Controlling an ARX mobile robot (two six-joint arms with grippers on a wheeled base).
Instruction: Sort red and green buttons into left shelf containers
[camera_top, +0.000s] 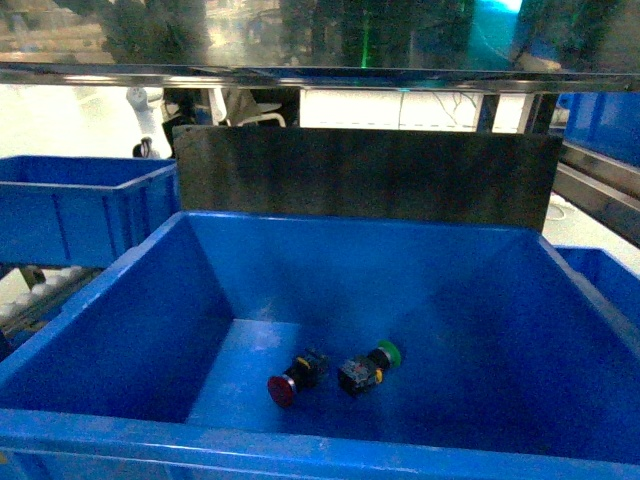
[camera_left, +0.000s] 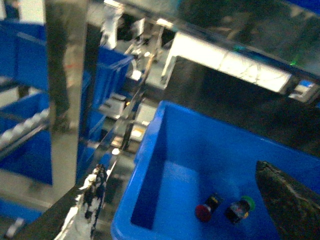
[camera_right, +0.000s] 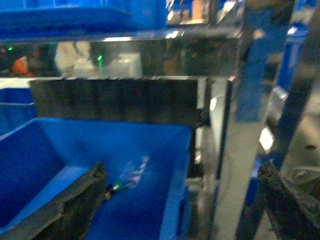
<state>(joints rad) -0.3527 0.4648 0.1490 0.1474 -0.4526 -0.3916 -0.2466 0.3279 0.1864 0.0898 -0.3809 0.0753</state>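
The red button (camera_top: 283, 388) and the green button (camera_top: 375, 362) lie on their sides, side by side, on the floor of a large deep blue bin (camera_top: 330, 245) right in front. Another blue container (camera_top: 70, 205) stands on the shelf to the left. In the left wrist view my left gripper (camera_left: 180, 172) hangs open and empty above the bin's left rim, with the red button (camera_left: 203, 212) and the green button (camera_left: 241, 209) below. My right gripper (camera_right: 183, 170) is open over the bin's right rim (camera_right: 182, 165); only the green button's cap (camera_right: 115, 188) peeks past its left finger. Neither gripper shows in the head view.
A dark panel (camera_top: 365, 175) rises behind the front bin under a metal shelf rail (camera_top: 320, 77). A further blue bin (camera_top: 605, 275) sits at the right. Metal uprights (camera_left: 65, 90) and roller tracks (camera_left: 22, 127) flank the left side; a shelf post (camera_right: 220, 150) stands beside the bin's right wall.
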